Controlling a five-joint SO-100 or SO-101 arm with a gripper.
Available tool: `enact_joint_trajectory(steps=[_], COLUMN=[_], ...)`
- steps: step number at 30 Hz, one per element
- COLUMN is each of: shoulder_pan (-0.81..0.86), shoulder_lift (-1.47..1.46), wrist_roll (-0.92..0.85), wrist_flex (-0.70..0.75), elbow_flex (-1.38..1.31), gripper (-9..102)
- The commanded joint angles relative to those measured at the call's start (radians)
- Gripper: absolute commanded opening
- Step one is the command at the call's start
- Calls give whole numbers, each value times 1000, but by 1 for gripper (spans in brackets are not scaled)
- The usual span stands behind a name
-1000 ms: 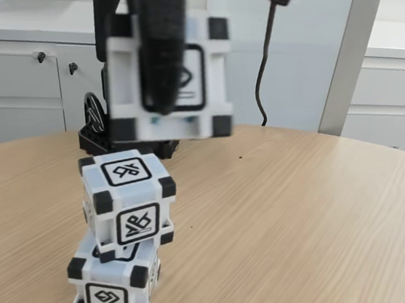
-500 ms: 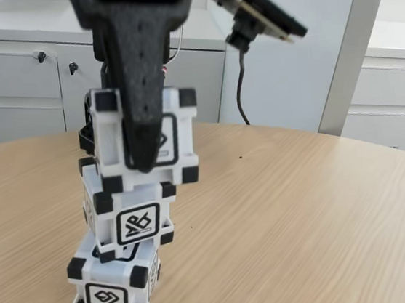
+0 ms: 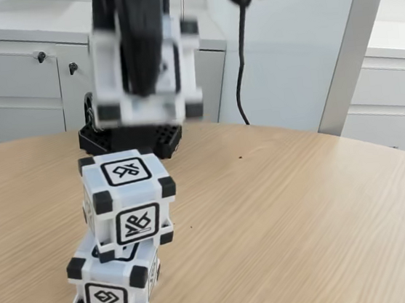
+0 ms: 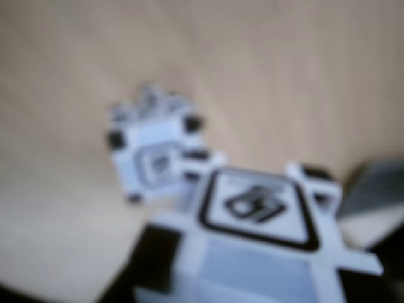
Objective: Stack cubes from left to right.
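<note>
**Q:** On the table (image 3: 305, 213), how far has the stacking got?

**A:** Two cubes already stand one on the other at the left of the fixed view: the lower cube (image 3: 114, 284) rests on the wood, and the middle cube (image 3: 129, 200) sits on it, turned slightly and shifted a little to the right. The third cube (image 3: 146, 74) hangs in the air above them, apart from the stack, pinched between the jaws of the gripper (image 3: 143, 78). Two of three are placed, by this reading; what is left is to lower the last cube squarely and let go.

**Q:** What are the things made of, and how are they shaped?

**A:** Each cube looks like hard, smooth white plastic with black corner blocks and a black-framed square glyph on every face shown. The gripper is matt black and broad. The table has a pale wood-grain surface with a curved edge. The wrist view is blurred; it shows the held cube (image 4: 265, 233) close up and the stack (image 4: 154, 154) below, offset to the left.
</note>
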Motion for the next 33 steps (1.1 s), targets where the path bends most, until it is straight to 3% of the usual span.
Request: enact_joint_trajectory(steps=[1, 9, 33], shoulder_pan=[8, 8, 14], shoulder_lift=[38, 57, 52], wrist_roll=[-2, -41, -25], wrist_flex=[12, 12, 11], elbow_flex=[11, 204, 210], gripper=[18, 17, 17])
